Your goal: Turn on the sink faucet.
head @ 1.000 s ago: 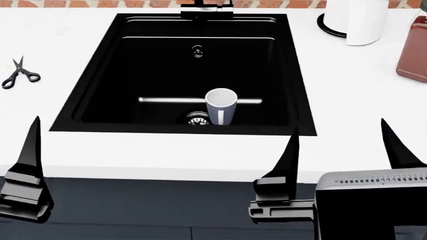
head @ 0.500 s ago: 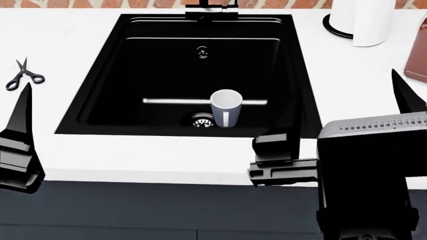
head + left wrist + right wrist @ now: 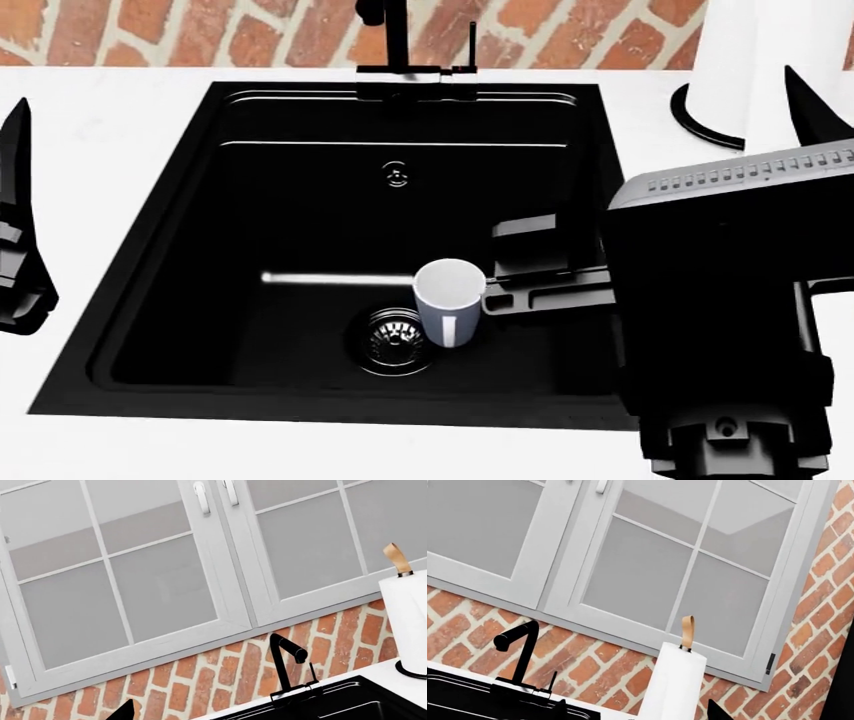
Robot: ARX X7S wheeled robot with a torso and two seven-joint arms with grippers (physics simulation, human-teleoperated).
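Going left to right in the head view: the left tool (image 3: 20,225) hangs over the white bench (image 3: 107,130) at the sink's left edge. Only one pointed finger shows, so I honestly can't tell if it's open or closed, and it's well away from anything useful. Then the sink (image 3: 174,250), with a white cup (image 3: 447,300) standing just beside the drain strainer (image 3: 391,335). The sink faucet (image 3: 400,45) sits at the back rim, centred against the brick wall (image 3: 200,30), and its thin upright lever (image 3: 473,45) is on the right end of the base bar. Further right, the right tool (image 3: 667,170) is raised over the sink's right side with its two fingers clearly spread apart, holding nothing, and the paper towel roll (image 3: 787,60) is behind it. So I'd say we're in the approach and the lever hasn't been touched yet. To do it well I'd use the right arm since it's nearer the lever: go forward toward the back rim, stay above the cup, keep clear of the towel roll, and come at the lever from the side rather than bumping the spout. The lever is skinny, so line up carefully; a push with one finger looks easier than pinching it.
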